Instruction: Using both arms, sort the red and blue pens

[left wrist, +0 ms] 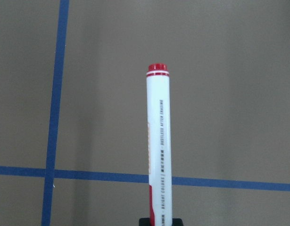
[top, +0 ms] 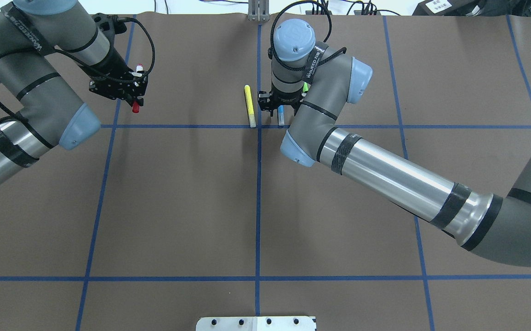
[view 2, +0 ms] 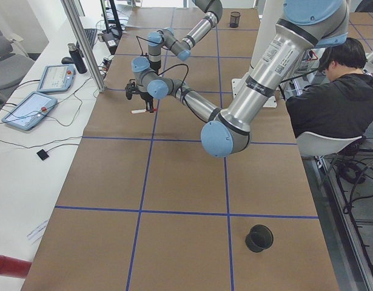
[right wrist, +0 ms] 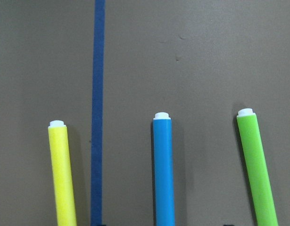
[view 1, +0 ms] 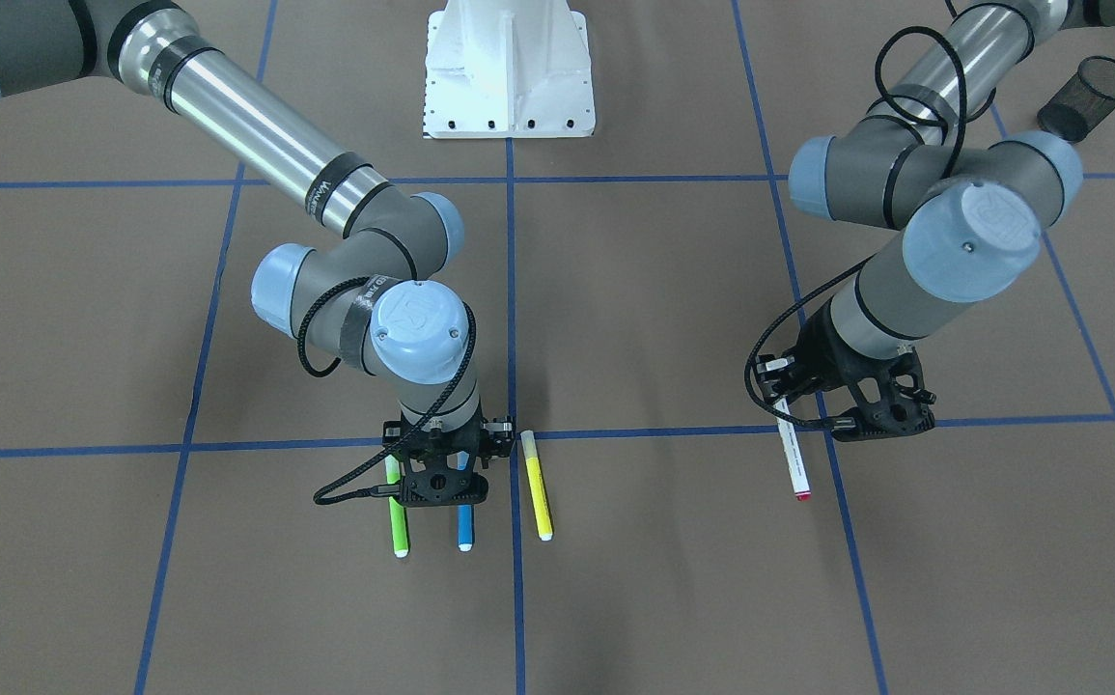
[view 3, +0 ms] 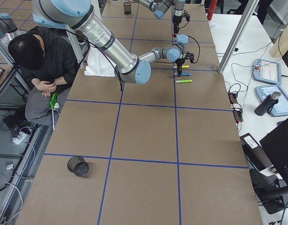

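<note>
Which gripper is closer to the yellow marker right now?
Right. The right gripper hangs over the blue marker, just beside the yellow marker; the left gripper is far off to the side, holding the red-capped marker.

Both arms: grey tube links, polished silver sections, black bands with white lettering, pale-blue round joint caps. Right arm (view 1: pixel 258 135): cap above right pincer (top: pixel 280 105) has embossed logo, small screws; black braided cable loops beside it. Left arm (view 1: pixel 933 174): same build, black skeletal left pincer (top: pixel 132 89), black cable looped behind it.
</note>
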Controlling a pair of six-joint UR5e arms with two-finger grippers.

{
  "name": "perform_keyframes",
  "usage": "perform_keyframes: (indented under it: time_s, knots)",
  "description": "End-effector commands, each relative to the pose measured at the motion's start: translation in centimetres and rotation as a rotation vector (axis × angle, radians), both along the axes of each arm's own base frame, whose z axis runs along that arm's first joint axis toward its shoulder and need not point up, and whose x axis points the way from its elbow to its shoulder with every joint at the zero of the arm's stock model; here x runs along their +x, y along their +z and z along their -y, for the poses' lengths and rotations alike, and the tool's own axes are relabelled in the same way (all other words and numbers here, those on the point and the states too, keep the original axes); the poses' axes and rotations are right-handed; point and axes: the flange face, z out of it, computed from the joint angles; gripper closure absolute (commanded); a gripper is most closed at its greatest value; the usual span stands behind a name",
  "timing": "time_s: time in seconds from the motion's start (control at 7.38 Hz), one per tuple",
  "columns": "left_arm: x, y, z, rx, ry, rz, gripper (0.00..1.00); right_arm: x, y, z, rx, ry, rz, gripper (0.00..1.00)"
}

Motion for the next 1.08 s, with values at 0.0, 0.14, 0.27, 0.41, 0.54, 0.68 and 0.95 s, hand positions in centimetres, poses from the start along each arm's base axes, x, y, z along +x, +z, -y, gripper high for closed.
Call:
perform_keyframes:
  time_s: [0.0, 0.14, 0.27, 0.41, 0.54, 0.68, 0.95]
  knots:
    - [-1.0, 0.5, -1.2, 0.005, 0.000, -0.005, 1.00, -0.3, 0.2, -0.2, -0.002, -0.006, -0.002, 0.38]
    - [-1.1, 0.7, -1.4, 0.005, 0.000, -0.005, 1.00, -0.3, 0.2, -0.2, -0.004, -0.005, -0.003, 0.49]
    - [-1.1, 0.8, -1.4, 0.004, 0.000, -0.004, 1.00, -0.3, 0.2, -0.2, -0.004, -0.005, -0.002, 0.64]
    - [-1.1, 0.8, -1.4, 0.004, 0.000, -0.004, 1.00, -0.3, 0.2, -0.2, -0.003, -0.005, -0.002, 0.81]
    - [-1.3, 0.5, -1.6, 0.010, -0.001, -0.007, 1.00, -0.4, 0.3, -0.3, -0.003, -0.007, -0.004, 1.00]
    - [-1.4, 0.3, -1.7, 0.003, -0.001, -0.002, 1.00, -0.5, 0.3, -0.4, -0.003, -0.008, -0.005, 1.00]
    - [-2.0, 0.5, -2.8, 0.005, 0.002, -0.005, 1.00, 0.2, -1.5, -0.3, 0.023, -0.008, 0.020, 1.00]
